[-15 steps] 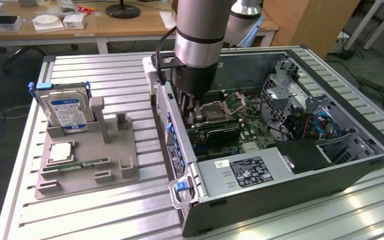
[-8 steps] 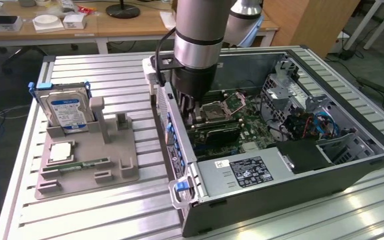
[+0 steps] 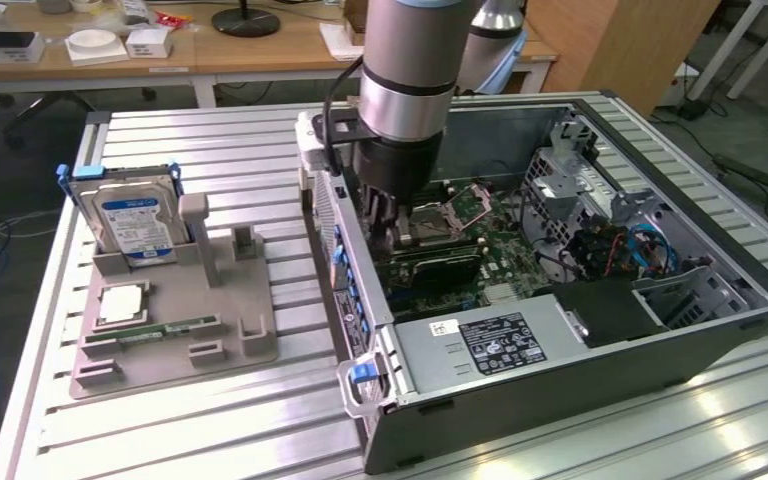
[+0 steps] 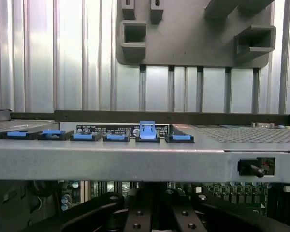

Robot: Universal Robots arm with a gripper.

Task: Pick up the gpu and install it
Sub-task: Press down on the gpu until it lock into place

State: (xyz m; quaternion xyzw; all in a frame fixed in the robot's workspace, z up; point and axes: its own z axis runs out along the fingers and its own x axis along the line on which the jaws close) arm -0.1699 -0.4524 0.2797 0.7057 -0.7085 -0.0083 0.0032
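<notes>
A: Pincer state?

B: Pressed together. Gripper (image 3: 384, 240) sunk deep inside the open computer case (image 3: 558, 400), just within the case's slotted back wall, over the motherboard. Seen from the wrist too (image 4: 152, 220): dark fingers (image 4: 135, 217) side by side, no daylight between them.

A: And the gpu?

B: Inside the case as well. Gpu (image 3: 440, 268) standing on edge on the motherboard, a black slab reaching from the fingertips toward the case's middle, between the processor socket and the power supply (image 3: 491, 340). Meets the fingertips at its near end.

A: Clamped on the card, then?

B: Cannot tell. Touching or very nearly so; whether pinched or merely met from above, too dark down there to say.

A: Anything else along the case's back wall?

B: A row of blue clips (image 4: 146, 131) along that wall's top edge, one raised above the others.

A: Outside the case?

B: Beside the back wall, on the ribbed metal table (image 3: 197, 430), a grey parts holder (image 3: 224, 300). Holds a silver hard drive (image 3: 131, 222) with a blue label, upright at the end farthest from the case's power supply. Holds a slim green memory stick (image 3: 157, 330) too, standing on its long edge. Same holder beyond the case wall in the wrist view (image 4: 193, 43), with bare slots.
</notes>
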